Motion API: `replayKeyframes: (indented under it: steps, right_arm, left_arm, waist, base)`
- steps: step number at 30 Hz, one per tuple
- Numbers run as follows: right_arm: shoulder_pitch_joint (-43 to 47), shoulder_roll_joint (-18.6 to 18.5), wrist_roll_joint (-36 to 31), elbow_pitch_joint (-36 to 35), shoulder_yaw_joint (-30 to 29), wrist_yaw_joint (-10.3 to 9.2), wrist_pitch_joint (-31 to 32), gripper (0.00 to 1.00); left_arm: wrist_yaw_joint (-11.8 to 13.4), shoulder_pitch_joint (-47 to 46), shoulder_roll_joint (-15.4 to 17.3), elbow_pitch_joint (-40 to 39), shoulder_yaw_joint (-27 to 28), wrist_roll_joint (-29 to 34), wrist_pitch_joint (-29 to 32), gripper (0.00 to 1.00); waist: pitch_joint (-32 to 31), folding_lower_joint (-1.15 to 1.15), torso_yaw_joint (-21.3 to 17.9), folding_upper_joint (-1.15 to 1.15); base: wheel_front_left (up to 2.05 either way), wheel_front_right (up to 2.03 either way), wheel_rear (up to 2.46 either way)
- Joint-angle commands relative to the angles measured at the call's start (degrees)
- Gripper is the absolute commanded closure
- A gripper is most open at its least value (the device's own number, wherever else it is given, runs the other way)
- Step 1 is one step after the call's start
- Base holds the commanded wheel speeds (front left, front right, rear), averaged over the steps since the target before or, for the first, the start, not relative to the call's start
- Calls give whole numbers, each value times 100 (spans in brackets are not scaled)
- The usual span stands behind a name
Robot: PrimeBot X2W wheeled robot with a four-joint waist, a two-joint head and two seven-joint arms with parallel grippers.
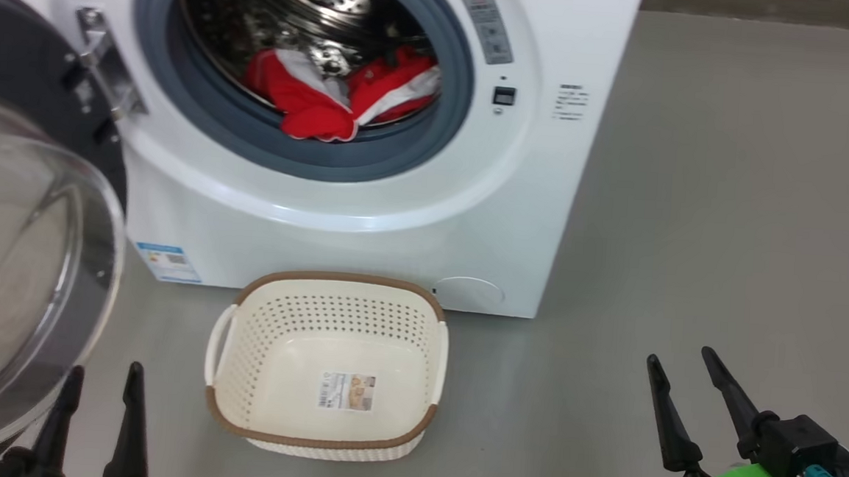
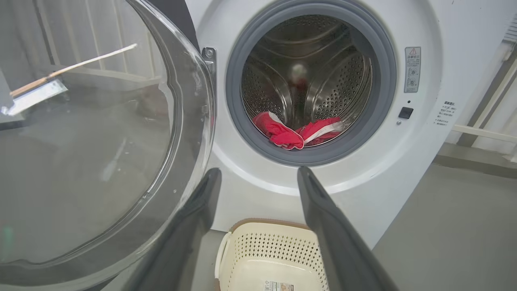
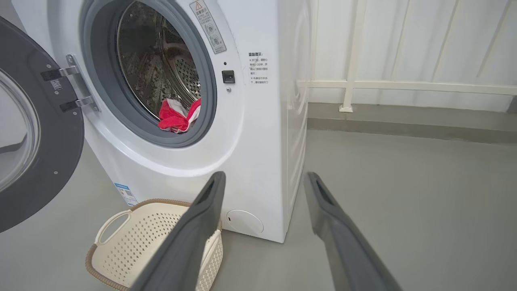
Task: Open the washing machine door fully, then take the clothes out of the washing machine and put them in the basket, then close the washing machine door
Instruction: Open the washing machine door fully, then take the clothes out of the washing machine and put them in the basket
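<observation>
Glass washing machine door [image 1: 21, 265] just beside left fingers [image 1: 132, 420]

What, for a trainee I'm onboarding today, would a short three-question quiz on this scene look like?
1. True or false: the basket holds no clothes.
2. The clothes lie in: A the drum, B the basket, C a gripper.
3. Fill in: the door stands ____, as do the left gripper and right gripper.
Key: 1 true; 2 A; 3 open.
</observation>
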Motion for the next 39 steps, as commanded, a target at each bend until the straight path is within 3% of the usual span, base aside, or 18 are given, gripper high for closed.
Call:
replayKeyframes:
  steps: [1, 15, 39]
  right_arm:
    - [-43, -33, 3, -167, 76, 37, -52, 0]
    - [-53, 22, -4, -262, -177, 37, -52, 0]
    - [-116, 79, -48, -288, -294, 37, -52, 0]
  left_arm:
    - [-32, -20, 191, -186, 94, -94, -29, 0]
    - [-32, 46, 342, -484, -484, -435, -29, 0]
    - [-32, -172, 431, -518, -618, -596, -29, 0]
  waist:
    - [47, 0, -293, 0]
    - [194, 0, -993, 0]
    - [260, 0, -1062, 0]
  base:
    - [0, 0, 0]
    - [0, 0, 0]
    - [3, -4, 1]
